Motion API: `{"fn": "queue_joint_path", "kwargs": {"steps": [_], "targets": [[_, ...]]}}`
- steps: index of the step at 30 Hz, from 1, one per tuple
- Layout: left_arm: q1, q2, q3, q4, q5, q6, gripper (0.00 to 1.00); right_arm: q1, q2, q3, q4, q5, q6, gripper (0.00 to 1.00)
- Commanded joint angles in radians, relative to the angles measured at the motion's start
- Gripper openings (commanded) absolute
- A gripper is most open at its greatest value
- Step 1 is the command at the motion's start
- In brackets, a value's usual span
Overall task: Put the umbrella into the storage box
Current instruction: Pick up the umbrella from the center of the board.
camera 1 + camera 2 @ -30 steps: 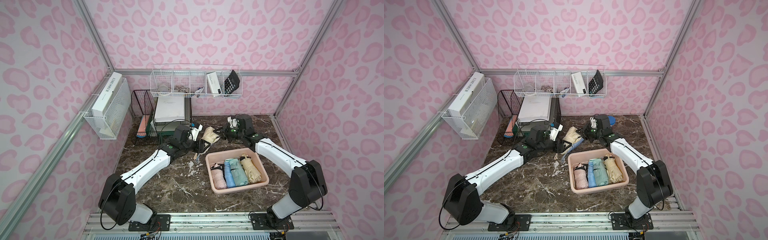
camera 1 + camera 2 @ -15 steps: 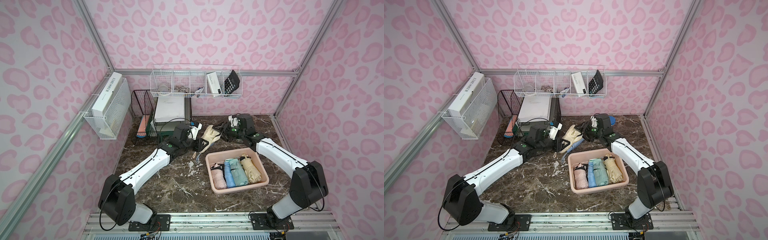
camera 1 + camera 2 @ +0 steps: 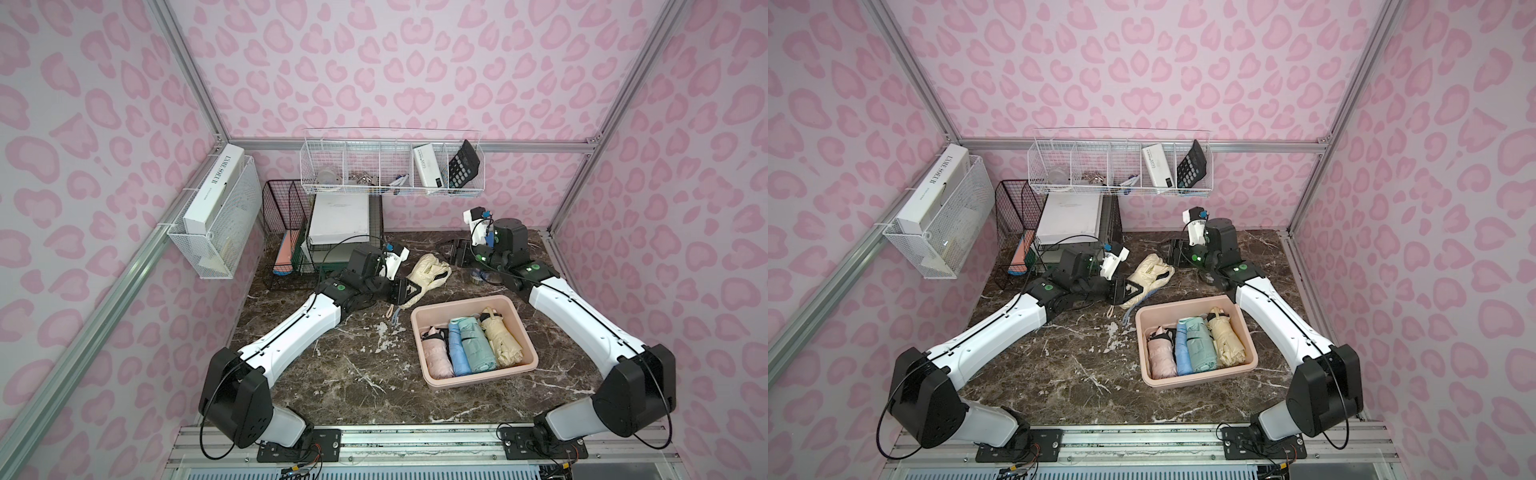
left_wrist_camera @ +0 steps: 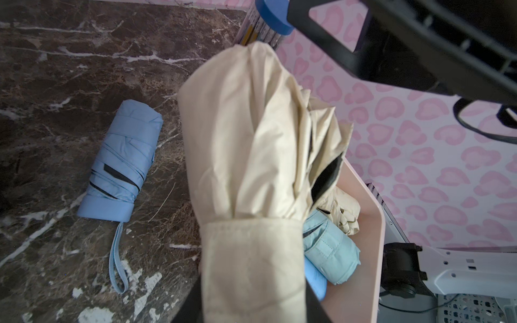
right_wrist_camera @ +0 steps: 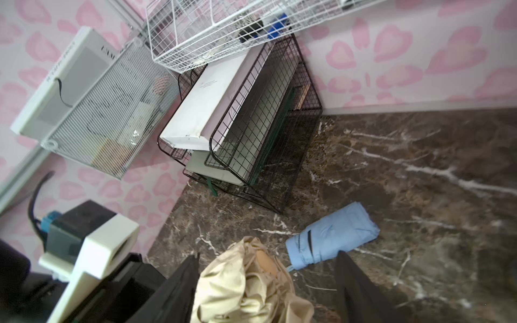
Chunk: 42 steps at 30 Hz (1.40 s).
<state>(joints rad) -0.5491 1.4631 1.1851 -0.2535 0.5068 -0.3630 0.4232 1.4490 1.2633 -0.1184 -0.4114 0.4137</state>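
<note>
Four folded umbrellas [image 3: 469, 345] already lie in the storage box [image 3: 486, 377]. Left gripper [image 3: 403, 291] is clamped on the cream umbrella [image 3: 428, 272], holding it above the table [image 3: 353, 374] just behind the box; right gripper [image 3: 460, 254] has its jaws spread at the umbrella's far end, not gripping

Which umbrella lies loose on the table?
The light blue umbrella with the strap; the cream umbrella is in the left pincer, four others lie in the box.
</note>
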Motion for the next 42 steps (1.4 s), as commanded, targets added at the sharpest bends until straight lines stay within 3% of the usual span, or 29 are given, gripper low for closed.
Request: {"fn": "queue_joint_path", "kwargs": {"steps": [1,3,6,12,21,30,42], "targets": [[0.0,-0.007,0.01,0.013,0.032,0.027,0.22,0.0,-0.071,-0.054,0.02,0.012,-0.38,0.68],[0.0,-0.006,0.01,0.008,0.036,0.03,0.22,0.0,-0.129,-0.101,0.048,0.011,-0.511,0.68],[0.0,-0.004,0.016,-0.008,0.044,0.033,0.22,0.008,-0.198,-0.137,0.035,-0.013,-0.736,0.75],[-0.002,0.003,0.03,-0.023,0.09,0.05,0.22,0.076,-0.249,-0.154,-0.123,0.011,-1.128,0.84],[-0.021,0.014,0.075,-0.103,0.12,0.098,0.22,0.24,-0.221,-0.154,-0.245,0.284,-1.466,0.87],[-0.048,0.024,0.103,-0.172,0.14,0.152,0.22,0.327,-0.18,-0.146,-0.246,0.381,-1.593,0.88],[-0.057,0.015,0.114,-0.212,0.163,0.187,0.22,0.367,-0.136,-0.13,-0.265,0.399,-1.646,0.76]]}}
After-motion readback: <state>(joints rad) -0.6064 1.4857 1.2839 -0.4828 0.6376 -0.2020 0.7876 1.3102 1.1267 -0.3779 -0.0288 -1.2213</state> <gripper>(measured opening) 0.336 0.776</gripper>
